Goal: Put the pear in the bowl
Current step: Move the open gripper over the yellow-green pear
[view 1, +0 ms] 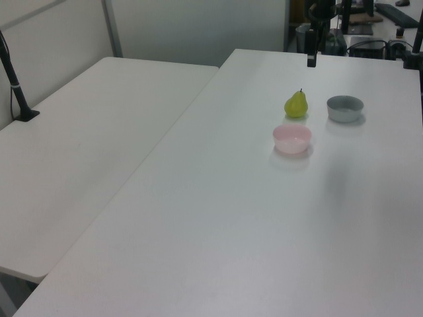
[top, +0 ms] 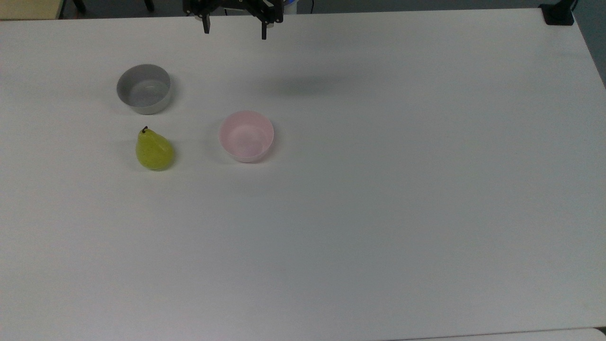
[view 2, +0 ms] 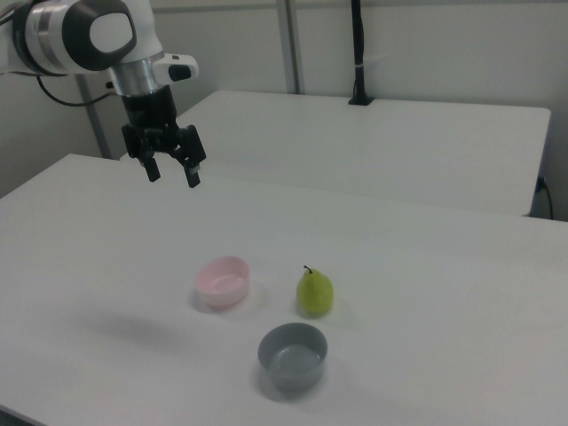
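With the gripper (view 2: 171, 172) held high, jaws spread and empty, the approach stage is indicated (nothing grasped): descent onto the pear (top: 154, 150) is required before transfer to the bowl (top: 246, 136).

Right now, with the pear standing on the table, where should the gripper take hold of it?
Probably come straight down from above and close the fingers across the plump lower body of the pear. It stands upright, stem up, apart from both bowls, and the open gripper hangs high above the table.

A yellow-green pear (top: 154, 150), a pale pink bowl (top: 246, 136) and a grey bowl (top: 144, 88) sit on a white table (top: 378, 189).
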Tool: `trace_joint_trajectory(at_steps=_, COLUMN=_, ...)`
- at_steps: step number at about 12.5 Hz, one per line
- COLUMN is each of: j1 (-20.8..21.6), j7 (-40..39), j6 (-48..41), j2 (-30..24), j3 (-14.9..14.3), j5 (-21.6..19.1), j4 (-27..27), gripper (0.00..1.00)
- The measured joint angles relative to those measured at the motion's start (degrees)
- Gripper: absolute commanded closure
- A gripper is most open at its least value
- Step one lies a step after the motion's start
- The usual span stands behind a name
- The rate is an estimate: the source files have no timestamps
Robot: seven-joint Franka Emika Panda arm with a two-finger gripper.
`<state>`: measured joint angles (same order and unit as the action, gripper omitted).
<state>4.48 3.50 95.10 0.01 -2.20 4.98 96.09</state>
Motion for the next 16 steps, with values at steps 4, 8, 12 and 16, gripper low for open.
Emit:
trace_joint_trajectory(at_steps=4, j1=-3.19, j7=-6.56, j6=0.0, j2=0.01, j3=-0.07, j5=-0.01, j4=-0.15, gripper=0.0)
trace_joint_trajectory(at_steps=8, j1=-8.52, j7=-12.46, j6=3.89, j2=2.35, j3=-0.17, j5=-0.02, j4=-1.32, gripper=0.0)
trace_joint_trajectory(at_steps=12, j1=-14.98, j7=-17.84, j6=6.71, j2=6.84, j3=-0.27, j5=-0.06, j4=-3.9, gripper=0.0)
trace_joint_trajectory(at_steps=16, j1=-18.01, j7=-22.47, j6=8.2, j2=9.69, j3=-0.28, j5=-2.13, j4=-4.56, gripper=0.0)
